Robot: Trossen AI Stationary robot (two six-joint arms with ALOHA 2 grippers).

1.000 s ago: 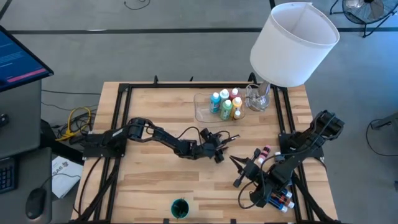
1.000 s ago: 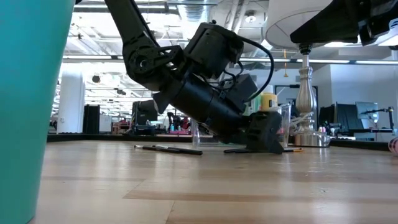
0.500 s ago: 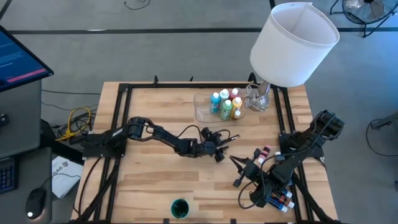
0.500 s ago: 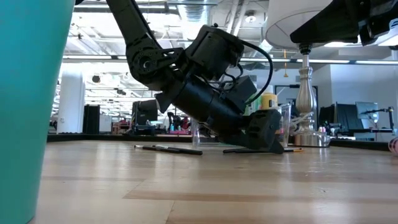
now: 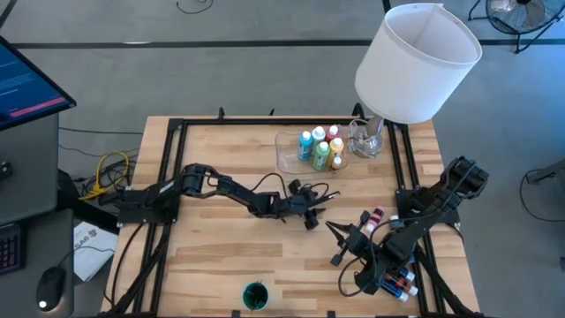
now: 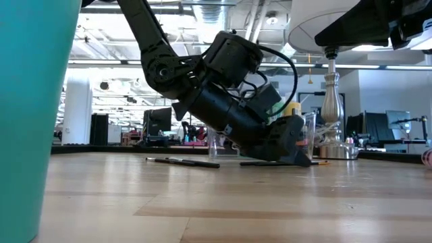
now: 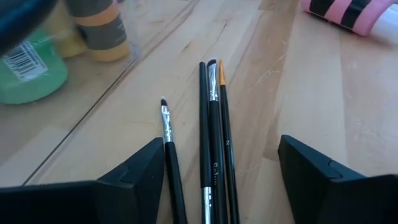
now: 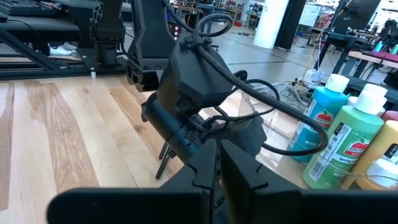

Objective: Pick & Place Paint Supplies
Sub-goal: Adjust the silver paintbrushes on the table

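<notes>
Left gripper [image 7: 217, 168]: lowered further toward table since a second ago, fingers wide, straddling brushes [image 7: 214, 124] at table centre, nothing gripped. Bottles [image 5: 320, 148] at 12 o'clock in tray [image 5: 287, 159]. Grasp judged imminent. Right gripper [image 5: 338, 258]: closed, empty, waiting at 4 o'clock.

My overhead camera looks straight down on the whole desk [image 5: 221, 238]. My low one sits at desk height, facing the room. My left wrist camera hangs close over the brushes [image 7: 214, 143]. My right wrist camera faces the left arm [image 8: 193, 81], which the low view shares.
</notes>
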